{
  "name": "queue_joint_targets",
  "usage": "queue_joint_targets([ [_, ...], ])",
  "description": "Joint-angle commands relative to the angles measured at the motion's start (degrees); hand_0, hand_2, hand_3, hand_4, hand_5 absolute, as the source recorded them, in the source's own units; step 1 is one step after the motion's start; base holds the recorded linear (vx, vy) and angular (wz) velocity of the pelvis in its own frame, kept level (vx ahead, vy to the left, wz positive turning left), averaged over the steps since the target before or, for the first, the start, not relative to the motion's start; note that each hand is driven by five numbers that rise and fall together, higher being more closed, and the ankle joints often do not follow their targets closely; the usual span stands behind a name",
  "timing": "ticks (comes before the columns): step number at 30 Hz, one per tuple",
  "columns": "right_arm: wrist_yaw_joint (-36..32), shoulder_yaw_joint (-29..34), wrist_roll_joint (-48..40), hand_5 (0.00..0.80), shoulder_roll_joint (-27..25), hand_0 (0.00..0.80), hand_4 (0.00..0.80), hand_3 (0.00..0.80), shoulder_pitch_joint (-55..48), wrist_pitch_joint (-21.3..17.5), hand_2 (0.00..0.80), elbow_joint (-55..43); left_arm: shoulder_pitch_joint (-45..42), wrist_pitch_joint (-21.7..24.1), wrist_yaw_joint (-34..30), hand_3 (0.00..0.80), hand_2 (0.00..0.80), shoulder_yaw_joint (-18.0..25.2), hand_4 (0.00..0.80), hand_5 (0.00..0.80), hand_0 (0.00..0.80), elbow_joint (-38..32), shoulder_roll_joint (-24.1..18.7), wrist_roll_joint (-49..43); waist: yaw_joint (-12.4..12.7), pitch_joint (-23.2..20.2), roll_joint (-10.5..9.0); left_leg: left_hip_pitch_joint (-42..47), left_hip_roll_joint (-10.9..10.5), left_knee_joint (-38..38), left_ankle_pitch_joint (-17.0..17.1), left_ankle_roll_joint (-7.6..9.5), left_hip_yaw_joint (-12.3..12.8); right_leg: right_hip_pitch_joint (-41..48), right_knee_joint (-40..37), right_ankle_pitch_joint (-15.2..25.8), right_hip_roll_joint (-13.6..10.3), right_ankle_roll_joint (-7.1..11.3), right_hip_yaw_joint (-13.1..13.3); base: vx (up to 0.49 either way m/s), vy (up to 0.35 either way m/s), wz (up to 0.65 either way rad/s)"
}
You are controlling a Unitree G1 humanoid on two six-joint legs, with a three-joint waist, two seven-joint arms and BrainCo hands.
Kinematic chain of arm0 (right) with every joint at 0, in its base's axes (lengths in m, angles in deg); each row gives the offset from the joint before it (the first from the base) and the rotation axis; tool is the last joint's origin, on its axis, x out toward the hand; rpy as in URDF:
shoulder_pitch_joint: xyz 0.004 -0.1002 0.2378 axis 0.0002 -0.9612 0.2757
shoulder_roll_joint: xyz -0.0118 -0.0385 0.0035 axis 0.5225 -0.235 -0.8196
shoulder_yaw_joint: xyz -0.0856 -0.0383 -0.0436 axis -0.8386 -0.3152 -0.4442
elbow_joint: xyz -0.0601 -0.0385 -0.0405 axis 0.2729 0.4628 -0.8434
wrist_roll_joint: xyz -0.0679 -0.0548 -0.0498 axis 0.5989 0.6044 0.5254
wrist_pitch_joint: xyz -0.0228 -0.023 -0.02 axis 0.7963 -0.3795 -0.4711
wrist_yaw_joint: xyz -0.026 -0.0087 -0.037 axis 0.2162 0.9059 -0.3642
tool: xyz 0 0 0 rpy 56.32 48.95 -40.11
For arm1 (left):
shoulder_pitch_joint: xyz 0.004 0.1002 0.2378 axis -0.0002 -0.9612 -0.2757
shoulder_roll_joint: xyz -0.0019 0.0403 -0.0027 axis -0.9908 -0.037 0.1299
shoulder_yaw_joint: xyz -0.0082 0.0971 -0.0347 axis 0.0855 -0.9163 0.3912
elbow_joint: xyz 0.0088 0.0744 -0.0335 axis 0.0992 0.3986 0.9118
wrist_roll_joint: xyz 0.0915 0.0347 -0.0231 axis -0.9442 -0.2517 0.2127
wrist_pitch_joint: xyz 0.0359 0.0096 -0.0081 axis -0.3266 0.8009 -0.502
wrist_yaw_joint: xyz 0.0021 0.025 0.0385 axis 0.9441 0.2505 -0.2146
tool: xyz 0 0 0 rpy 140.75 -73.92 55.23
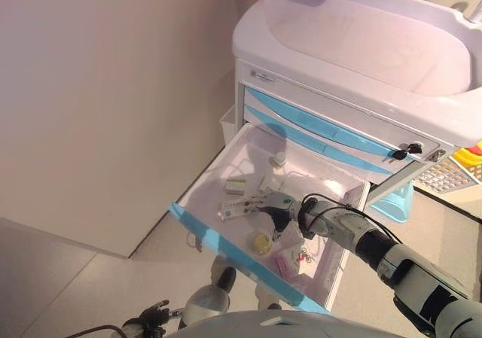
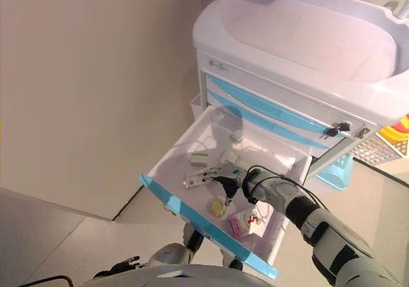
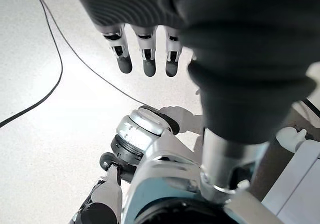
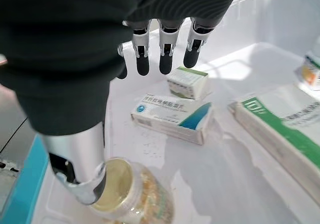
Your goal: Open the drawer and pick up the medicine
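Observation:
The cart's lower drawer [image 1: 213, 242], white with a blue front, stands pulled out. In it lie a blue-and-white medicine box [image 4: 172, 116], a small green-and-white box [image 4: 187, 83], a long green-and-white box [image 4: 280, 129], a yellow-lidded jar [image 4: 132, 194] and pink packets [image 1: 288, 263]. My right hand [image 1: 280, 205] is inside the drawer just above the boxes, fingers [image 4: 161, 49] straight and holding nothing, thumb by the jar. My left hand [image 3: 145, 54] hangs low over the floor, fingers relaxed and empty.
The white cart [image 1: 361, 37] has more blue-fronted drawers [image 1: 331, 131] shut above the open one, with a key in the lock [image 1: 407, 151]. A wall runs close on the left. A wire basket [image 1: 444, 174] hangs at the cart's right.

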Motion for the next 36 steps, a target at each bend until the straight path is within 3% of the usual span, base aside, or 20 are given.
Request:
queue_joint_targets([
  [1,2.3,-2.7,0.2,0.000,1.5,0.000,0.000,0.000,0.7,-0.2,0.000,-2.0,1.6,1.0,-0.4,0.000,0.000,-2.4,0.000,0.000,0.000,1.8,-0.2,-1.8,0.8,-0.6,-1.57,0.2,-1.7,2.1,-5.3,-0.09,-0.3,-2.0,4.9,-0.8,-2.6,1.51,-0.2,0.000,0.000,0.00],
  [26,4.4,-5.0,6.5,0.000,2.5,0.000,0.000,0.000,-0.6,-1.8,0.000,1.0,2.2,1.3,-0.4,0.000,0.000,-3.1,0.000,0.000,0.000,1.8,0.1,-2.7,0.8,-0.8,-1.86,0.3,-1.8,1.9,-5.0,0.06,-0.4,-2.1,4.5,-0.4,-2.5,1.75,0.4,0.000,0.000,0.01],
  [36,8.5,-4.6,11.2,0.000,3.2,0.000,0.000,0.000,-1.9,-0.5,0.000,2.8,2.1,1.3,0.2,0.000,0.000,-3.9,0.000,0.000,0.000,1.7,0.6,-2.5,0.6,-0.9,-1.82,0.4,-1.6,1.7,-4.9,0.11,-0.3,-2.0,4.3,-0.3,-2.4,1.85,0.6,0.000,0.000,-0.01],
])
